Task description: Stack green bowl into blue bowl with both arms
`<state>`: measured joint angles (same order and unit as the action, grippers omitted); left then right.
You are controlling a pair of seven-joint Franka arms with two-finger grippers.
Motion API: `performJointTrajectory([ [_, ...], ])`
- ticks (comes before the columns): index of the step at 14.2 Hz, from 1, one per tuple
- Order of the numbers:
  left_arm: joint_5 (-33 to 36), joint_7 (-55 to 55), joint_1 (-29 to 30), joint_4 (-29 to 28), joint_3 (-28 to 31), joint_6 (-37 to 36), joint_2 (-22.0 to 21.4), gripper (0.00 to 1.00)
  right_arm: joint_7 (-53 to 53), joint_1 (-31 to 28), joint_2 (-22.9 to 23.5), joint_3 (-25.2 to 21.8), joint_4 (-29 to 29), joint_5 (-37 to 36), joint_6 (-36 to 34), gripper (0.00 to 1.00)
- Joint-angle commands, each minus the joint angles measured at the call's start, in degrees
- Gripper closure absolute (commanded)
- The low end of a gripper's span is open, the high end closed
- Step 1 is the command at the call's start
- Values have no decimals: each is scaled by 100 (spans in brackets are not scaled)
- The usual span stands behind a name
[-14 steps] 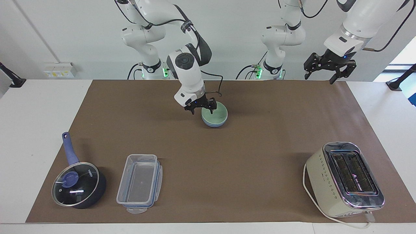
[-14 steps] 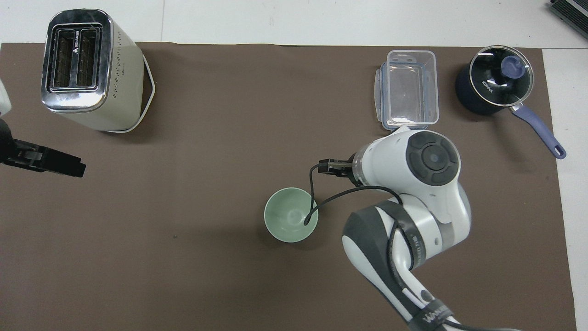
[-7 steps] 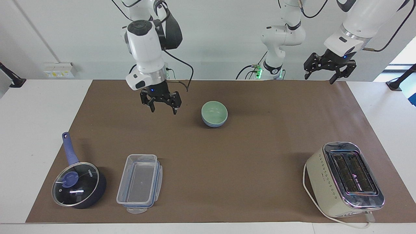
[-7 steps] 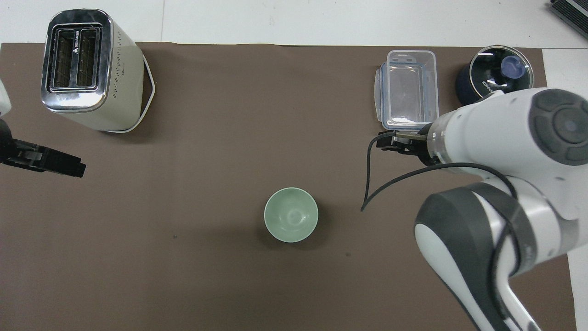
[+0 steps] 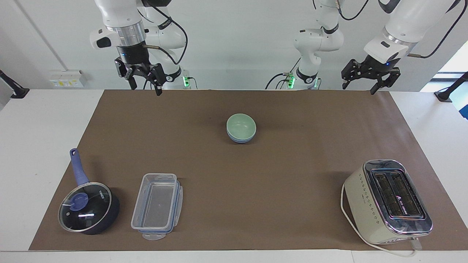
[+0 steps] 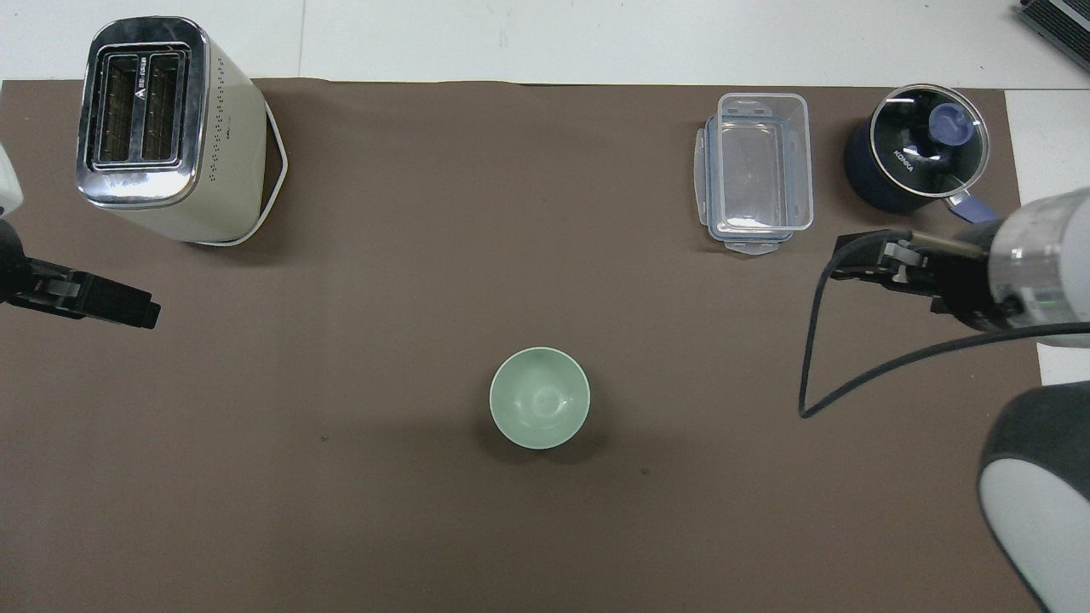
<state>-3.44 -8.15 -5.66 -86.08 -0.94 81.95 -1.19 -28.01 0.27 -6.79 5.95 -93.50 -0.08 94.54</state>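
Green bowl (image 5: 241, 125) sits nested in blue bowl (image 5: 241, 139), counter (image 5: 256, 190) centre. Stack looks complete. Right tool (image 5: 143, 81) spread, empty, raised at 10 o'clock; left tool (image 5: 367, 81) spread, empty, at 2 o'clock. Next: park arms.

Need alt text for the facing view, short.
Green bowl sits nested in the blue bowl mid-mat. Both arms are raised with open claws: right claw, left claw. A saucepan, clear container and toaster line the edge farthest from the robots.
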Motion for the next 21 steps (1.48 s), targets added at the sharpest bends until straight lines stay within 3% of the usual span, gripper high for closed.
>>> performJointTrajectory([
  [1, 80, -90, 12, -102, -12, 23, -109, 0, 627, -71, 73, -251, 305, 8, -435, 0],
  [6, 71, -91, 12, -102, -12, 32, -100, 0, 2157, -54, -59, -1070, 262, -54, -840, 0],
  [21, 71, -73, 38, -102, -12, 5, -100, 0, 2458, 148, -33, -1070, 130, -107, -937, 0],
])
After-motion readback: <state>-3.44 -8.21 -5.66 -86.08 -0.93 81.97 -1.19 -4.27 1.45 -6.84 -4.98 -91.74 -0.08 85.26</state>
